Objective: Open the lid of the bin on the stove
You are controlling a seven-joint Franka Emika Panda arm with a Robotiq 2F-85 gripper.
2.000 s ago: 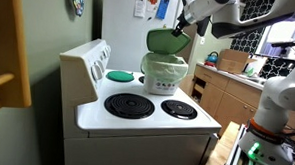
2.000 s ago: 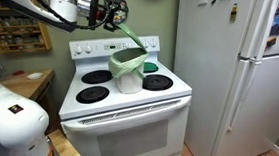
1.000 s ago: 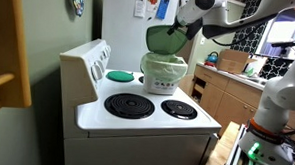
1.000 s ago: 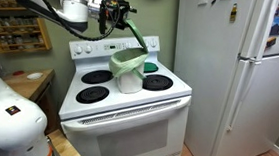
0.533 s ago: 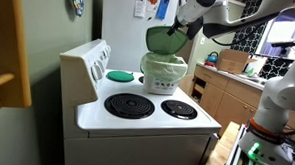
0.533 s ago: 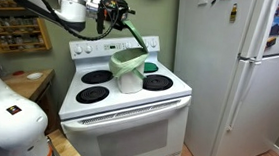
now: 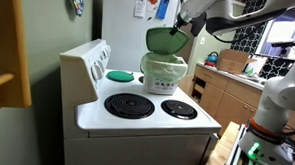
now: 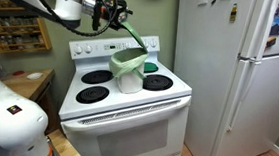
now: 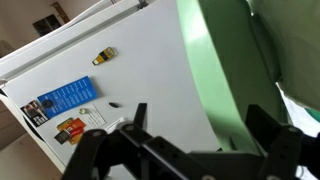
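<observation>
The white bin (image 7: 164, 73) with a pale green liner stands between the burners of the white stove (image 7: 136, 117), and shows in both exterior views (image 8: 128, 72). Its green lid (image 7: 166, 39) is tilted up, nearly upright, over the bin's rear edge (image 8: 133, 35). My gripper (image 7: 183, 27) is at the lid's raised edge (image 8: 116, 16). In the wrist view the lid (image 9: 225, 70) fills the right side, and its rim lies between my spread fingers (image 9: 200, 125), which look open.
A flat teal-green disc (image 7: 120, 75) lies on the burner beside the bin. The white refrigerator (image 8: 235, 76) stands next to the stove. A wooden counter with a blue kettle (image 7: 213, 59) is behind. A wooden cabinet (image 7: 7, 46) is near the camera.
My gripper has stayed at the lid's top edge. The lid stays raised at the same tilt; the bin has not moved.
</observation>
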